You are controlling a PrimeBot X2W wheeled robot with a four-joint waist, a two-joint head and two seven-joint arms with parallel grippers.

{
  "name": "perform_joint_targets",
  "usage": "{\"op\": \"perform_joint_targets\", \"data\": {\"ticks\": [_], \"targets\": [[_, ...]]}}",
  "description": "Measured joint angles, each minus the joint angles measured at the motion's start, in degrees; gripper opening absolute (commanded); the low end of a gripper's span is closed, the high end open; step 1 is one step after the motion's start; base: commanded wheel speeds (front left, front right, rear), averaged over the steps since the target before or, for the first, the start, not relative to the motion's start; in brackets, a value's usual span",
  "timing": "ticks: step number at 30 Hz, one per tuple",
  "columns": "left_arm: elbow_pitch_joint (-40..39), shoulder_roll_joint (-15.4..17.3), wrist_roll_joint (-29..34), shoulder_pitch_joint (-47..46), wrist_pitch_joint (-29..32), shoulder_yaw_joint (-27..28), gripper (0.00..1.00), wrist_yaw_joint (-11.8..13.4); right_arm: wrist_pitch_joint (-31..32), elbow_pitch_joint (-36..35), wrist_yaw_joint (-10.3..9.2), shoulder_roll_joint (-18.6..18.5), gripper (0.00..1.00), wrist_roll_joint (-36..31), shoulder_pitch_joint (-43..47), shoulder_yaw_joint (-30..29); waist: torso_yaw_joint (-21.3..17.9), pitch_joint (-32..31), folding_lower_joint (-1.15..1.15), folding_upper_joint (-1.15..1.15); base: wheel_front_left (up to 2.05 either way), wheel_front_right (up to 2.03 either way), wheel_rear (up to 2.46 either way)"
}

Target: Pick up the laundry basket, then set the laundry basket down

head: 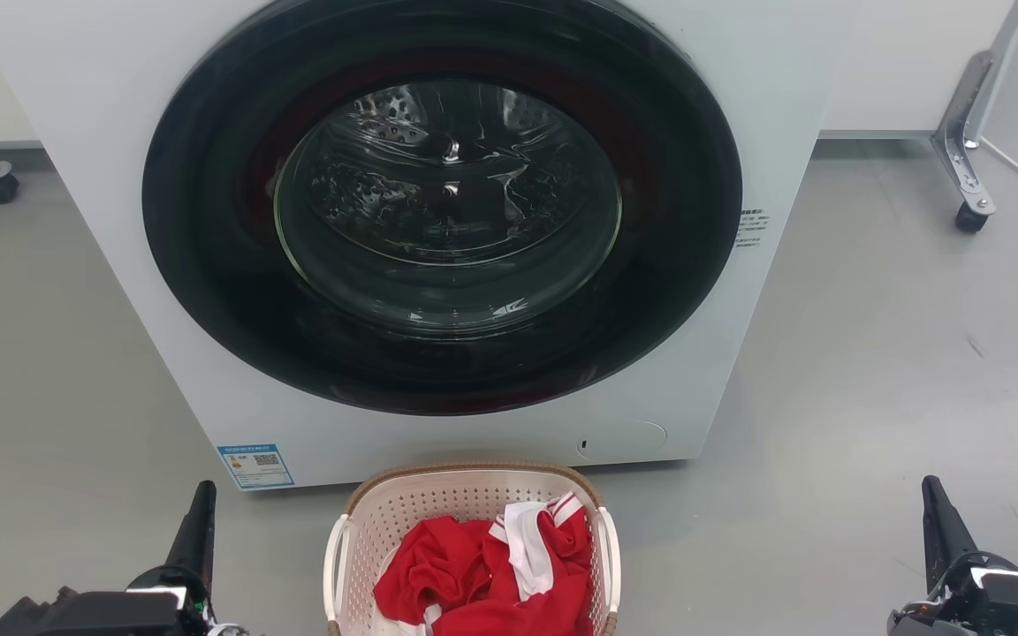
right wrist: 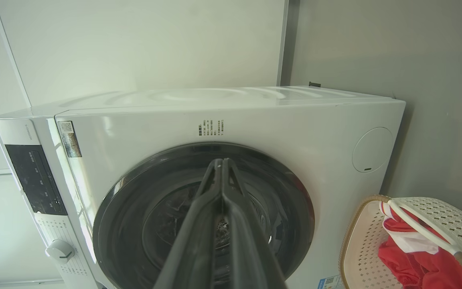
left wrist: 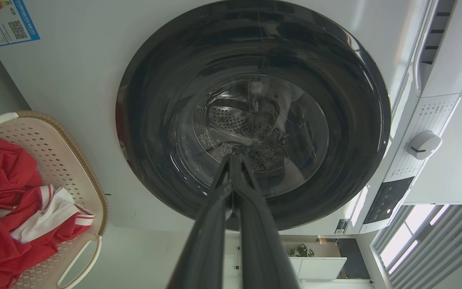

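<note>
The laundry basket point(head: 412, 517) stands on the grey floor point(head: 871, 353) just in front of the white washing machine point(head: 102, 177), below its round dark door point(head: 443, 203), which is closed. The basket's brown woven-look rim faces the machine's base, and its two white side handles point(head: 333, 565) sit at its left and right. Inside lies a crumpled red garment with white stripes point(head: 474, 574), piled towards the near side.

The left tool point(head: 204, 490) hangs low off the basket's left side, apart from it, its dark fingers pointing towards the machine. From the left wrist, the left tool point(left wrist: 233, 158) has its two fingers clenched tip to tip on nothing, aimed at the door glass, with the basket point(left wrist: 54, 148) off to one side.

The right tool point(head: 931, 484) sits well off the basket's right side, over bare floor. From the right wrist, the right tool point(right wrist: 219, 162) is likewise pressed together at the tips and empty, with the basket point(right wrist: 363, 241) at the edge of that view.

A blue label point(head: 254, 465) is stuck at the machine's lower left corner. A metal leg on a castor point(head: 964, 150) stands beyond the machine's right side.
</note>
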Motion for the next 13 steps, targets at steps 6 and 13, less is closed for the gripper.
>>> {"op": "perform_joint_targets", "data": {"ticks": [6,13], "targets": [[0.0,0.0,0.0,0.0,0.0,0.0,0.0,0.0,0.0,-0.01,0.0,0.0,0.0,0.0,0.0,0.0,0.0,0.0,0.0,0.0,0.0,0.0,0.0],[-0.01,0.0,0.0,0.0,0.0,0.0,0.0,0.0,0.0,-0.01,0.0,0.0,0.0,0.0,0.0,0.0,0.0,0.0,0.0,0.0,0.0,0.0,0.0]]}}
